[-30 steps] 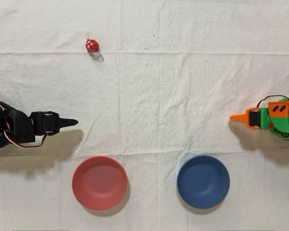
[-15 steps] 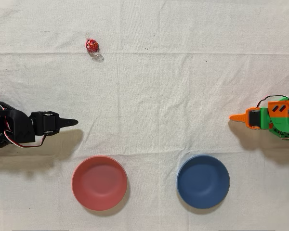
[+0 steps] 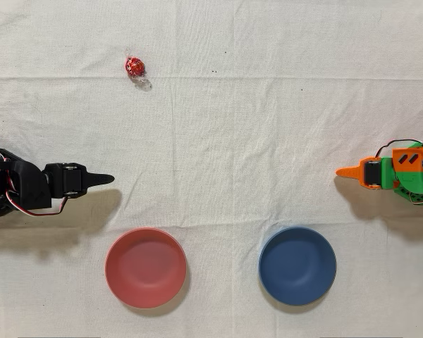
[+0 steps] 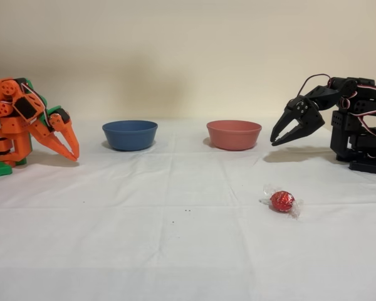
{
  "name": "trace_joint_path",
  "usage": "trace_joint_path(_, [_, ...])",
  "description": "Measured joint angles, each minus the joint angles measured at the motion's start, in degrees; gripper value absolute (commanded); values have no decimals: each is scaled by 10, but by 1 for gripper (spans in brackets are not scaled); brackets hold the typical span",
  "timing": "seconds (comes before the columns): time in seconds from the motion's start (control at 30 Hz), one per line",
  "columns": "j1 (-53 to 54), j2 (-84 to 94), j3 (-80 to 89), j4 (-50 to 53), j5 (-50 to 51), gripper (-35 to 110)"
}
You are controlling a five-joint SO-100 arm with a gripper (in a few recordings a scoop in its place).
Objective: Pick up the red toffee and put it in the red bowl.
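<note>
Red toffee on the cloth-covered counter, upper left in the overhead view, clear wrapper ends splayed out; in the fixed view out front, nearer the camera than both bowls. Free of any grip, touching nothing but the cloth.

No change across the last second: toffee in the same spot, black arm in the same folded pose, bowls unshifted. Judged meaning: reach not yet begun, whole task ahead.

Claw at the left edge in the overhead view, well apart from the toffee, tip pointing toward the middle of the counter. From the fixed view, held off the cloth near the red bowl, fingers shut, nothing between them.

Red bowl low and left of centre in the overhead view, empty, matte inside bare. Same bowl toward the back in the fixed view, upright. Blue bowl beside it to the right from overhead, also empty, well apart from the toffee.

Orange arm idle at the right edge from overhead.

Next move, as a guess: swing out over the toffee, open, come down around the foil ball rather than the thin wrapper tails.
</note>
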Motion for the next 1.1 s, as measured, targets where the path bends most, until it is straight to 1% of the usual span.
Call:
trace_joint_path(0.5, [0,0,0,-3,1,0])
trace_joint_path(0.57, [0,0,-3,-4,-12,0])
trace_joint_path(0.8, [1,0,-47,71,-64,0])
trace_joint_path(0.9, [-5,-4,-84,94,-69,0])
trace_joint_path(1.1, [-24,-74,-195,126,-66,0])
